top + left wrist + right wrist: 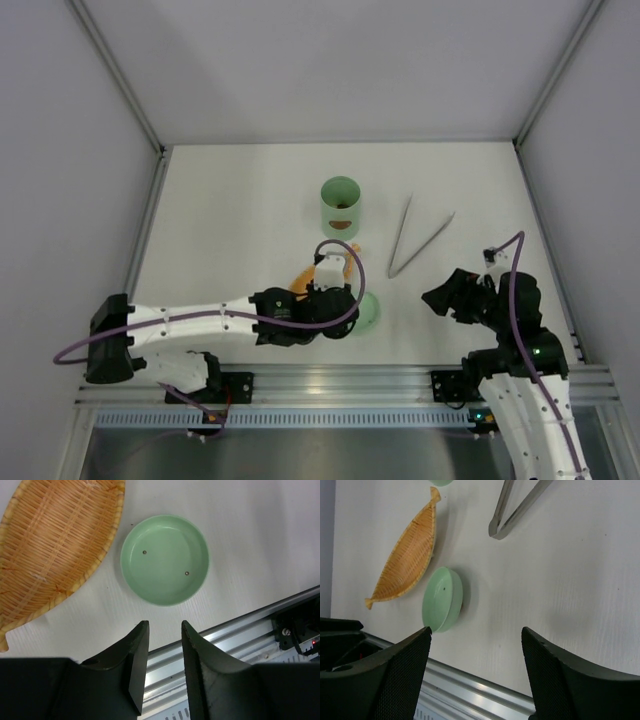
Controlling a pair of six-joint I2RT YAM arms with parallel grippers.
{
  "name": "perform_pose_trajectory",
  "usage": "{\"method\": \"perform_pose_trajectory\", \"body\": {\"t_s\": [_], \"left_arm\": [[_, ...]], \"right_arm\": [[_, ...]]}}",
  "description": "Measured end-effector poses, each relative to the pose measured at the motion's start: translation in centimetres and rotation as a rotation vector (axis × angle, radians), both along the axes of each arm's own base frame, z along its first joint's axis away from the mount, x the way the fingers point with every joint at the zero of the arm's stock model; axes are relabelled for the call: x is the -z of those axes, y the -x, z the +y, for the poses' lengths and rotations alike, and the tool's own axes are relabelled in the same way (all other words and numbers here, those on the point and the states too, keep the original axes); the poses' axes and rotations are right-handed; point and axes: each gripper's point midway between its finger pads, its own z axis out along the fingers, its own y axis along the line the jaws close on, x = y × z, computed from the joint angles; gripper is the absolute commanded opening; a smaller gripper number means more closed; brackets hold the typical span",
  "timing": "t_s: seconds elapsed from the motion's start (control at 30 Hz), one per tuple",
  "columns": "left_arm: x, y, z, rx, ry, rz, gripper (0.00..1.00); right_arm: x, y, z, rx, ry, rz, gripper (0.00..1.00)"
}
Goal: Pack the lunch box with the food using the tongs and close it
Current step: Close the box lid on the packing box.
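Bright, diffuse light lies evenly on the white tabletop (240, 200); shadows are soft and pale, one lying just beside the lid (442, 600) in the right wrist view; the metal rail (240, 625) shows a mild sheen; the left pincer (164, 624), close to its lens, looks dark and soft-edged.

Top view: the left arm (200, 322) concealed most of the orange tray (300, 278) and the left part of the lid (370, 312). Brown contents inside the lunch box (340, 206) were too small to identify. Right wrist view: the tongs (498, 525) were cut off by the top edge.
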Motion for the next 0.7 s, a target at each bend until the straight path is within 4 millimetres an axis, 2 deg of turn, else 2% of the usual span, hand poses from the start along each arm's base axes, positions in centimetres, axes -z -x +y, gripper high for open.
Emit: {"method": "perform_pose_trajectory", "body": {"t_s": [0.03,0.07,0.23,0.37,0.5,0.7], "left_arm": [[0.2,0.3,0.0,0.019,-0.010,-0.002,0.47],[0.4,0.8,-0.1,0.042,-0.024,-0.006,0.49],[2.9,2.8,-2.3,0.142,-0.184,-0.035,0.53],[5.2,3.5,-4.7,0.188,-0.334,-0.087,0.52],[5.9,3.1,-5.6,0.197,-0.431,-0.141,0.51],[5.1,1.5,-5.4,0.170,-0.516,-0.217,0.50]], "right_arm": [[0.3,0.0,0.1,0.000,-0.003,0.015,0.72],[0.6,-0.1,0.1,0.001,-0.007,0.025,0.73],[0.2,-0.7,0.2,0.005,-0.017,0.014,0.74],[0.0,-1.0,0.2,0.010,-0.021,0.009,0.74],[0.0,-1.0,0.2,0.013,-0.019,0.008,0.75],[0.0,-1.0,0.2,0.014,-0.019,0.007,0.74]]}}
